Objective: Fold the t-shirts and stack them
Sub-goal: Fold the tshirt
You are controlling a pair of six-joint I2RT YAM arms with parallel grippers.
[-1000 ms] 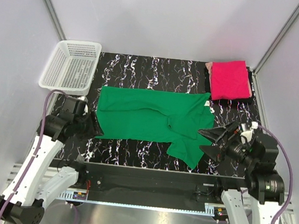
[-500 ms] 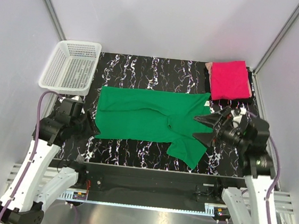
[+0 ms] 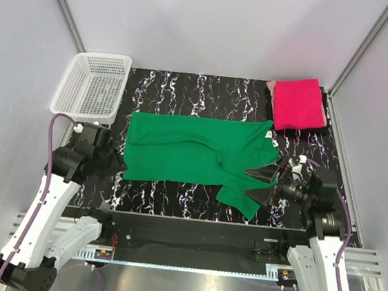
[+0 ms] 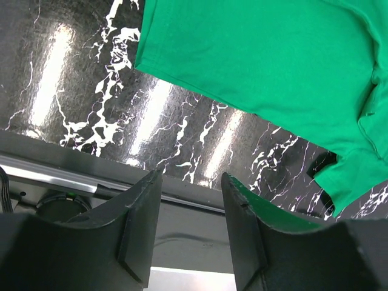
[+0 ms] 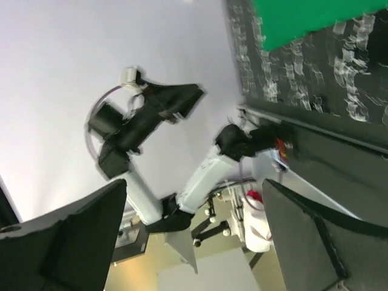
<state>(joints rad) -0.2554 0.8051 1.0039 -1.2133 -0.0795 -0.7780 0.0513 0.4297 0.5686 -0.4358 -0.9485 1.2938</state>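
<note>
The green t-shirt lies partly folded across the middle of the table, neck label at its right end. It also shows in the left wrist view and as a corner in the right wrist view. The pink t-shirt lies folded at the back right corner. My left gripper is open and empty just left of the green shirt's left edge. My right gripper is open and empty at the shirt's near right sleeve, pointing left.
A white mesh basket stands at the back left corner. The black marbled table ends at a metal front rail. Grey walls close in the left, right and back sides.
My right gripper has swung left and down toward the green shirt's near right sleeve, staying open. My left gripper has drawn back slightly to the left. The shirts have not moved.
</note>
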